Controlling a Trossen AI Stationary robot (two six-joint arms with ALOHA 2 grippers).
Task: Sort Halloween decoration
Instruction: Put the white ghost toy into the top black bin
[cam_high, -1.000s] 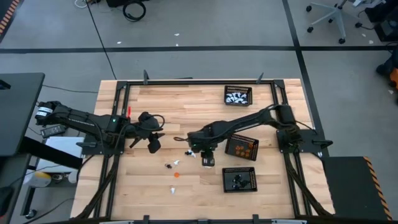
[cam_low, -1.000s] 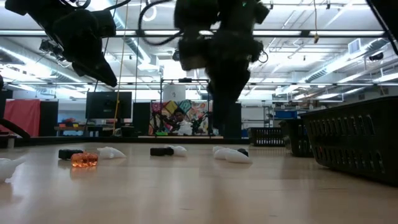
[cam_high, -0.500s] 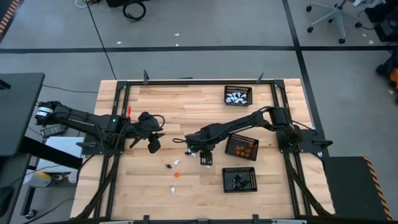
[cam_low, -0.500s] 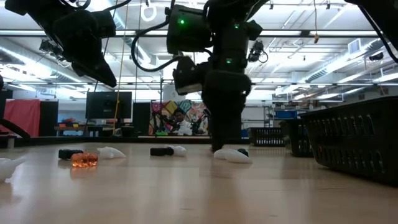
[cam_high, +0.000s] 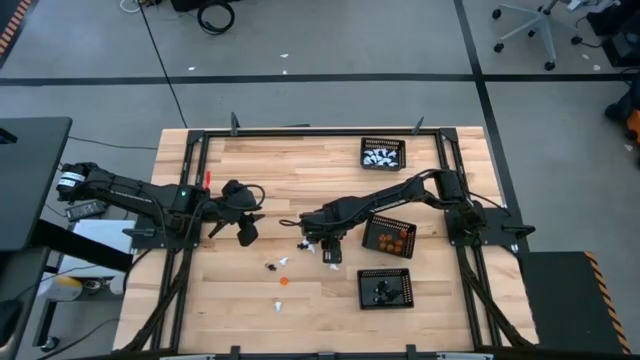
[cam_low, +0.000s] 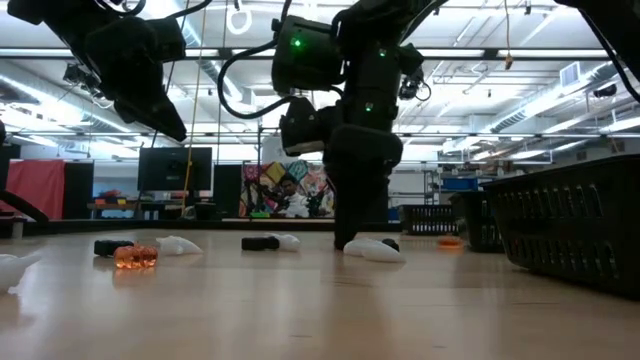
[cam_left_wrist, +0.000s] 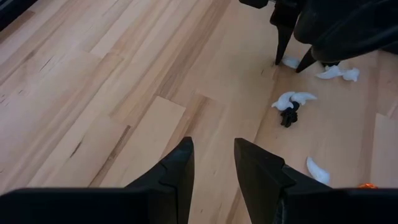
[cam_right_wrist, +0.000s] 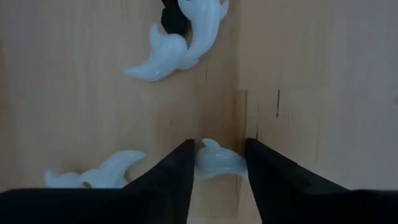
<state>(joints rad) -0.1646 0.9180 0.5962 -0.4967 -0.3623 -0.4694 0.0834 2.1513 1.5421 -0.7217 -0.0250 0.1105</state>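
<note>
A: Near first, low view. White figure (cam_low: 12, 270) at the left edge, orange figure (cam_low: 135, 257) beside a black one (cam_low: 113, 246), then a white figure (cam_low: 375, 249) under the right gripper (cam_low: 350, 238), lower centre.

B: How do they look?

A: Tiny, glossy, curved, tapering to a point. In the right wrist view one white figure (cam_right_wrist: 219, 163) lies between the finger pads (cam_right_wrist: 177, 167), touching or nearly so; a white pair (cam_right_wrist: 180, 40) with a black piece sits farther on, upper centre.

B: Right gripper's state?

A: Down at the table (cam_high: 300, 170), jaws part-closed around that white figure. Can't tell whether it's pinched.

B: Left gripper?

A: Left gripper (cam_high: 247, 233) hangs above the wood, mid-left in the high view, jaws parted on nothing. Figures lie well ahead of it.

B: Writing?

A: None readable.

B: Farther back?

A: Mesh trays: black figures (cam_high: 386, 289) lower right, orange (cam_high: 390, 236) above it, white (cam_high: 382, 153) at the upper right.
</note>
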